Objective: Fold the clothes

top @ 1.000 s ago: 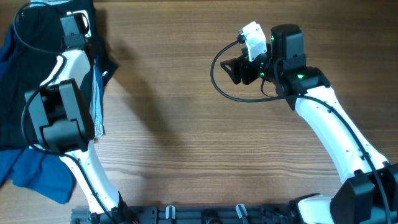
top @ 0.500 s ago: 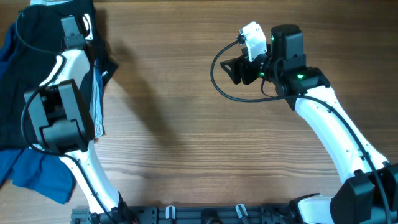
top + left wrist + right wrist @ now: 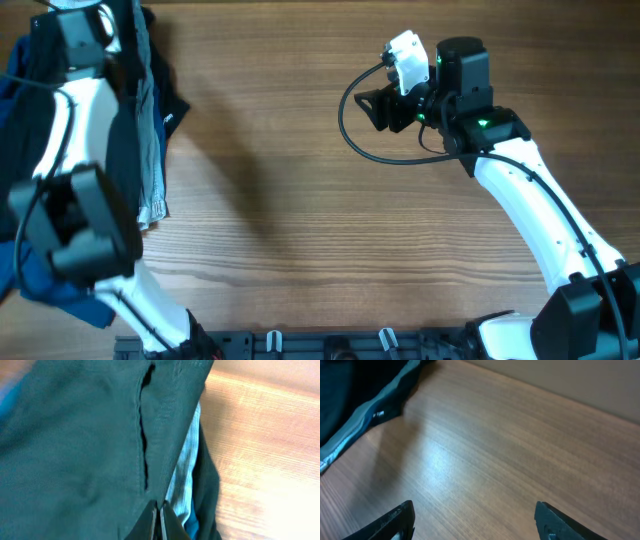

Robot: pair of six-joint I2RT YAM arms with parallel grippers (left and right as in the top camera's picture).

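Left gripper is pinched fully closed, jaws together with no gap, clamped on the dark hem edge of the black shorts. In the left wrist view the cloth runs straight up into the fingertips, a pocket slit sits just above the pinch, and the fabric fills most of the frame. The shorts are bunched at the far-left corner of the desk, partly under the left arm, and one black flap spills toward the desk's middle. The light-blue denim lies as a narrow strip along the right side of the shorts, touching them. In the left wrist view it peeks out from under the dark cloth right beside the pinch point. The deep blue cloth is at the near-left corner, partly hidden by the arm's lower link. I can't tell how the layers stack under there. Right gripper is spread wide with nothing in it, over bare wood on the far-right half of the desk, well apart from the garment pile. The right wrist view shows both fingertips at the frame's bottom corners, plain wood grain between them, and the garment edge far off toward the upper left.
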